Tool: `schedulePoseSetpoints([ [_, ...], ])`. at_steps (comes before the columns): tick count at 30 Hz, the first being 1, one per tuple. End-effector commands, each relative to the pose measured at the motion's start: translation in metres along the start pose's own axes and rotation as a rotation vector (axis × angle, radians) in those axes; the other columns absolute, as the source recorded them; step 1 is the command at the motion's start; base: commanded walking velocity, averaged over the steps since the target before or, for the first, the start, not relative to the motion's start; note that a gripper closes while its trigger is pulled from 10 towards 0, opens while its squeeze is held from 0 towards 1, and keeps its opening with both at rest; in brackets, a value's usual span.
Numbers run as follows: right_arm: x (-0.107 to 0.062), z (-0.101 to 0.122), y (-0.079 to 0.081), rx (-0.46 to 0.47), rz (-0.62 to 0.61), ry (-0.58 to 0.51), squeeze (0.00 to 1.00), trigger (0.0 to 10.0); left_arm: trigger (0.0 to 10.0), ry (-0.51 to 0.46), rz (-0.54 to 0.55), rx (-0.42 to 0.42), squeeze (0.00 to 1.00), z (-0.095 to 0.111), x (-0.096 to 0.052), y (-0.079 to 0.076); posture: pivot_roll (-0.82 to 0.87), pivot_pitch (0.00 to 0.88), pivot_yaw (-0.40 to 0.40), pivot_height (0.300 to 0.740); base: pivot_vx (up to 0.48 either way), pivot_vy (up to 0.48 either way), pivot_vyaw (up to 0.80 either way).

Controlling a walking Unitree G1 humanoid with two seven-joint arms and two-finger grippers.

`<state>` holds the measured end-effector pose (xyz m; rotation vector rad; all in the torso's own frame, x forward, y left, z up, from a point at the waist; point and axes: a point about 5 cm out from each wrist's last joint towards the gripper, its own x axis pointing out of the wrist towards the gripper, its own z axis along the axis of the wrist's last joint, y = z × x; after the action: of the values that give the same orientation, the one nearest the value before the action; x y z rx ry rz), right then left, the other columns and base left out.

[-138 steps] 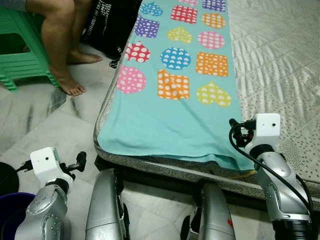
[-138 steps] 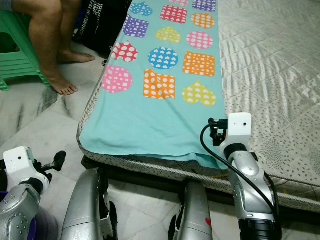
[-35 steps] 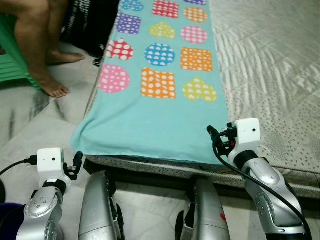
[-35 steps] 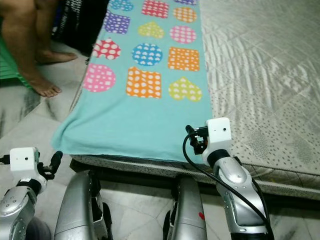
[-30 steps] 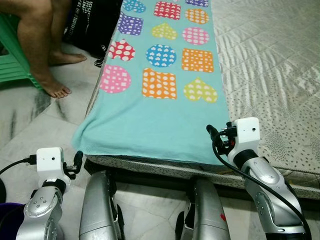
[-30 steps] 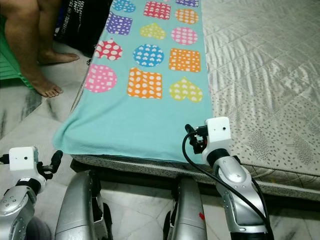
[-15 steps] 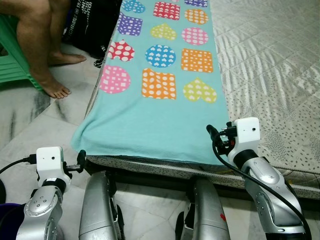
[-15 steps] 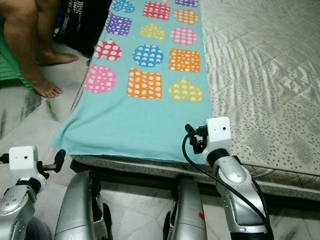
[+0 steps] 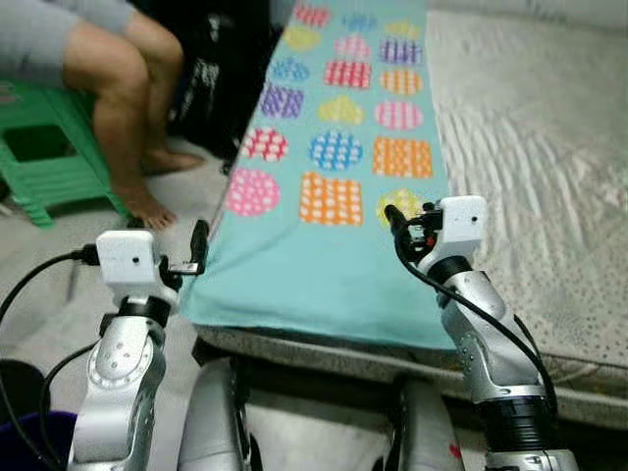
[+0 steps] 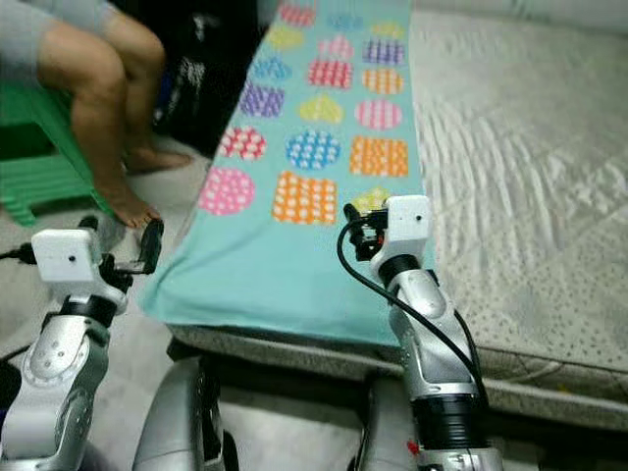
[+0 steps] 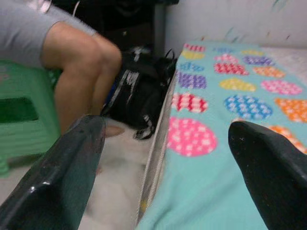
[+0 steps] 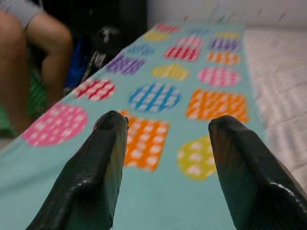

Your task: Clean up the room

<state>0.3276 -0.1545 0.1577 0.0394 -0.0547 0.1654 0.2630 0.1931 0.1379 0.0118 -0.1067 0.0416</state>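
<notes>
a person's bare legs (image 9: 128,128) sit on a green plastic stool (image 9: 44,162) at far left, with a black bag (image 9: 211,78) beside the mattress edge. the left gripper (image 11: 165,167), fingers spread wide and holding nothing, hovers at the near left corner of the turquoise blanket with coloured dotted shapes (image 9: 334,196), which lies flat along the left strip of the grey quilted mattress (image 9: 530,186). the right gripper (image 12: 168,127), also spread and empty, hangs over the blanket's near right part.

head stereo: down over bed | wrists: low, along blanket (image 9: 324,265)
</notes>
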Motion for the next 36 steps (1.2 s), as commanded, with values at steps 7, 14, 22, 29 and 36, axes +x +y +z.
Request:
schedulePoseSetpoints([
  [7,0.004,-0.008,-0.003,0.011,-0.013,-0.018,0.00,10.0,10.0,0.012,-0.001,0.009,0.00,-0.004,0.000,-0.003,0.06,0.000,-0.007,0.574,0.000,0.000,0.00],
  [14,0.006,-0.009,-0.004,0.008,-0.018,-0.032,0.00,10.0,10.0,0.012,-0.008,0.010,0.00,-0.005,0.002,-0.005,0.06,0.000,-0.004,0.614,0.000,0.000,0.00],
  [22,0.009,-0.008,-0.005,0.000,-0.026,-0.042,0.00,10.0,10.0,0.014,-0.006,0.011,0.00,-0.005,0.004,-0.007,0.06,0.000,-0.003,0.669,0.000,0.000,0.00],
  [29,0.010,-0.009,-0.006,-0.002,-0.037,-0.048,0.00,10.0,10.0,0.030,-0.024,0.003,0.00,-0.008,0.006,-0.011,0.06,0.000,0.002,0.719,0.000,0.000,0.00],
  [36,0.010,-0.012,-0.007,-0.012,-0.058,-0.047,0.00,10.0,10.0,0.048,-0.017,0.000,0.00,-0.011,0.009,-0.014,0.06,0.000,0.003,0.740,0.000,0.000,0.00],
])
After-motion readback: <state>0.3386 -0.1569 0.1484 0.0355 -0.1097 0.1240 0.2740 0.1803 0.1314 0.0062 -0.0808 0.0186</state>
